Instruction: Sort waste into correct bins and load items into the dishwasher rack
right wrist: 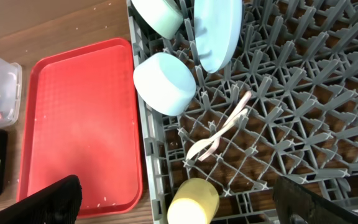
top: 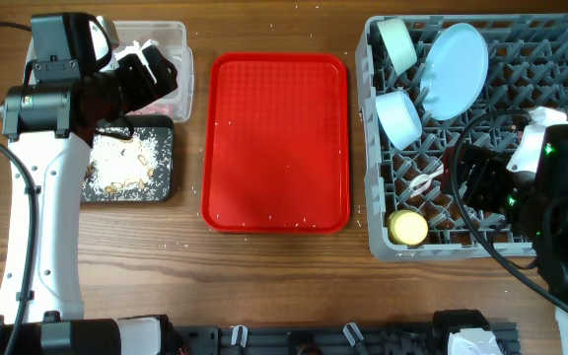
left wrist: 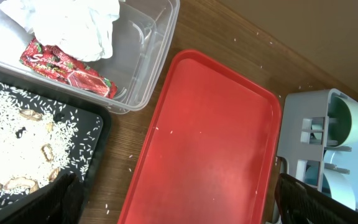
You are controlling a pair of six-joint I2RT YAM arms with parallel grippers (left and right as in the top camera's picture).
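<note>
The grey dishwasher rack (top: 521,197) holds the light blue plate (top: 459,69), the light blue bowl (top: 399,116), the pale green-white bowl (top: 395,41), the yellow cup (top: 408,228) and the white fork and spoon (top: 425,181). The clear tub (top: 177,69) holds the white napkin (left wrist: 79,22) and the red-and-white wrapper (left wrist: 67,68). The black tray (top: 131,187) holds food scraps and pale crumbs (left wrist: 17,143). My left gripper (left wrist: 173,199) is open and empty above the tub and tray. My right gripper (right wrist: 179,199) is open and empty over the rack, to the right of the fork and spoon.
The flat red serving tray (top: 276,143) lies between the bins and the rack, with a few pale crumbs on it. Scattered crumbs lie on the wooden table around the red tray.
</note>
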